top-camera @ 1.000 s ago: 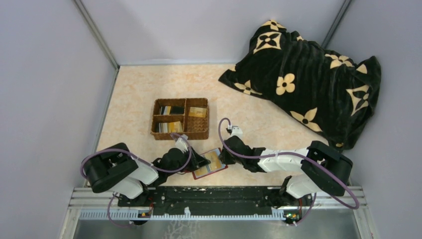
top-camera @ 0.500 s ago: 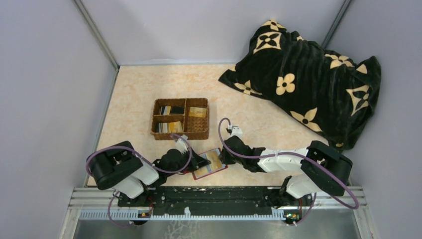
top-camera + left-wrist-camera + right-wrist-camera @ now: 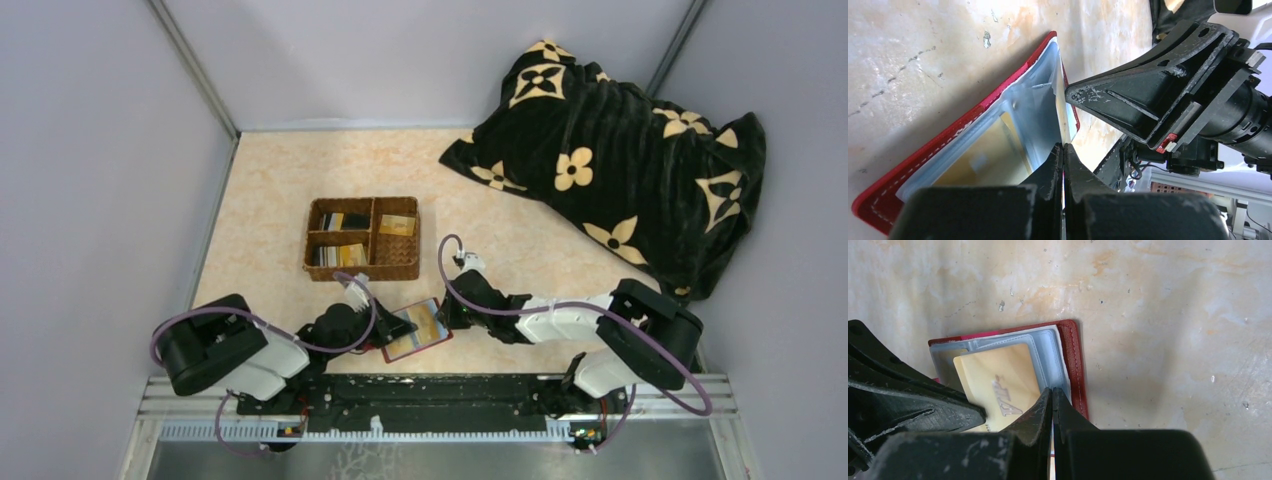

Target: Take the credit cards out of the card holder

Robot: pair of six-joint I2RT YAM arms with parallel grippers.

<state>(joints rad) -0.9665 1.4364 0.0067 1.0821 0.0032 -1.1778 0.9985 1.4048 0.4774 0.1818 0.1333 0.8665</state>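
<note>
Find holder open on table between both grippers. See left gripper pinched shut on a raised clear pocket, right gripper shut at the pocket edge, hold unclear. Expect card light, stiff, slick: pinch exposed edge, pin floppy holder

Lab-style robot test cell, plain pale lilac-grey wall panels framed by silver metal corner posts, beige marbled tabletop, two black-and-white robot arms bolted to a slotted aluminium rail
</note>
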